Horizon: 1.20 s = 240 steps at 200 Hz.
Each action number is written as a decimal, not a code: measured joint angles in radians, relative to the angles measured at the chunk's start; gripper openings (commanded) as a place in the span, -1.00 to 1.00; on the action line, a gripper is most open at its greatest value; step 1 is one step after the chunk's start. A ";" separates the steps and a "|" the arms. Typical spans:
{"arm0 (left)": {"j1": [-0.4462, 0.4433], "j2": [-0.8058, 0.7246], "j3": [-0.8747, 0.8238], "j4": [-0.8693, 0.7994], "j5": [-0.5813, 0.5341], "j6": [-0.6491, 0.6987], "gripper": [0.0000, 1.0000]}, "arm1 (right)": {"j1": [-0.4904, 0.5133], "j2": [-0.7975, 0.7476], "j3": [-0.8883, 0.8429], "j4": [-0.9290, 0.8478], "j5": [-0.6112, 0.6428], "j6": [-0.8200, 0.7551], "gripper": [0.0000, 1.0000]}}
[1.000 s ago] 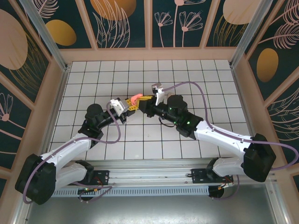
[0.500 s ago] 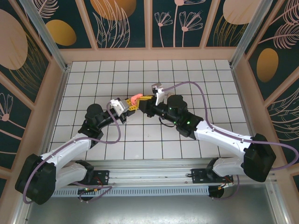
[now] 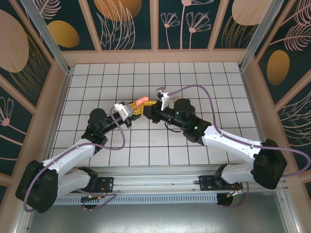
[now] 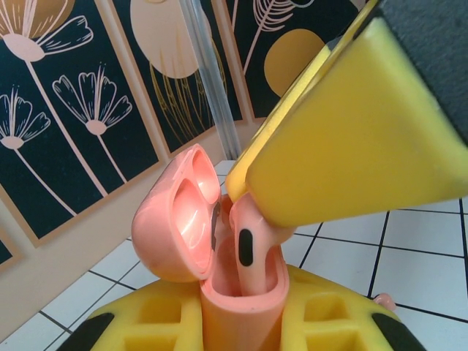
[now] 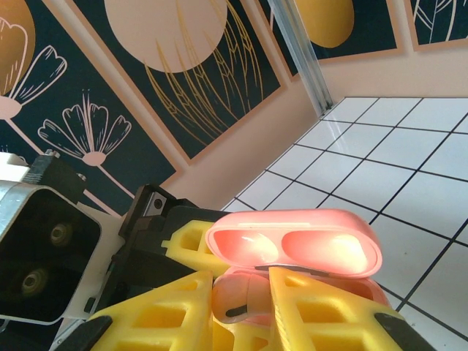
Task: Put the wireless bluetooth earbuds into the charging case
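left arm: stretched forward-right, left tool (image 3: 137,108) clamped on pink case (image 4: 183,219) | right arm: stretched forward-left, right tool (image 3: 149,103) pinching pink earbud (image 4: 247,252) (tools meet tip-to-tip, mid-worktop)

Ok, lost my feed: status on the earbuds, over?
Left gripper shut on pink case, lid open. Right gripper shut on pink earbud, stem in case. Nothing blocking.

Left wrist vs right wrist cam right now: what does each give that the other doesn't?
Left wrist: the pink earbud stem-down, partly inside the charging case, with a yellow finger of the right hand on top of it. The lid is swung left.
Right wrist: the lid's two hollows from the front, and the left arm's camera housing.
Both: the open pink case gripped by the left hand, the earbud at its mouth, the white tiled floor and the floral wall panels.
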 measured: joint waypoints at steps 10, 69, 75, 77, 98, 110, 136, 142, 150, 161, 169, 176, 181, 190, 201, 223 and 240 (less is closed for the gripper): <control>0.000 -0.001 0.000 0.001 0.001 -0.003 -0.75 | 0.000 0.000 0.000 0.000 -0.001 0.000 -0.52; 0.001 -0.001 0.000 0.001 0.002 -0.023 -0.74 | 0.000 0.015 0.030 -0.034 -0.001 0.000 -0.49; 0.002 -0.001 0.000 0.001 0.000 -0.024 -0.73 | 0.000 0.017 0.032 -0.035 0.000 0.000 -0.48; 0.002 -0.001 0.000 0.001 0.000 -0.025 -0.73 | 0.000 0.017 0.033 -0.036 0.000 0.000 -0.47; 0.002 -0.001 0.000 0.001 -0.004 -0.029 -0.73 | 0.000 0.021 0.044 -0.050 0.000 0.000 -0.37; 0.002 -0.001 0.000 0.001 -0.005 -0.030 -0.73 | 0.000 0.023 0.049 -0.058 0.000 0.000 -0.36; 0.002 -0.001 0.000 0.001 -0.007 -0.030 -0.73 | 0.000 0.023 0.061 -0.076 0.001 0.000 -0.30; 0.002 -0.001 0.000 0.001 -0.007 -0.030 -0.73 | 0.000 0.023 0.063 -0.079 0.000 0.000 -0.30; 0.002 -0.001 0.000 0.001 -0.007 -0.032 -0.73 | 0.000 0.023 0.064 -0.081 0.000 0.000 -0.29; 0.002 -0.001 0.000 0.001 -0.007 -0.034 -0.72 | 0.000 0.023 0.065 -0.085 0.001 0.000 -0.25; 0.002 -0.001 0.000 0.001 -0.008 -0.035 -0.72 | 0.000 0.023 0.068 -0.086 0.000 -0.001 -0.22; 0.002 -0.001 0.000 0.001 -0.008 -0.037 -0.71 | 0.001 0.023 0.069 -0.087 0.000 -0.001 -0.20; 0.002 -0.001 0.000 0.001 -0.008 -0.037 -0.71 | 0.001 0.023 0.070 -0.087 0.001 0.000 -0.19; 0.002 -0.001 0.000 0.002 -0.009 -0.037 -0.72 | 0.001 0.023 0.071 -0.087 0.001 0.000 -0.17; 0.002 -0.001 0.000 0.001 -0.011 -0.037 -0.72 | 0.001 0.023 0.071 -0.087 0.002 0.000 -0.16; 0.002 -0.001 0.000 0.001 -0.010 -0.037 -0.71 | 0.001 0.020 0.073 -0.090 0.006 0.000 -0.15; 0.002 -0.001 0.000 0.002 -0.004 -0.038 -0.71 | 0.000 0.013 0.075 -0.095 0.017 0.000 -0.14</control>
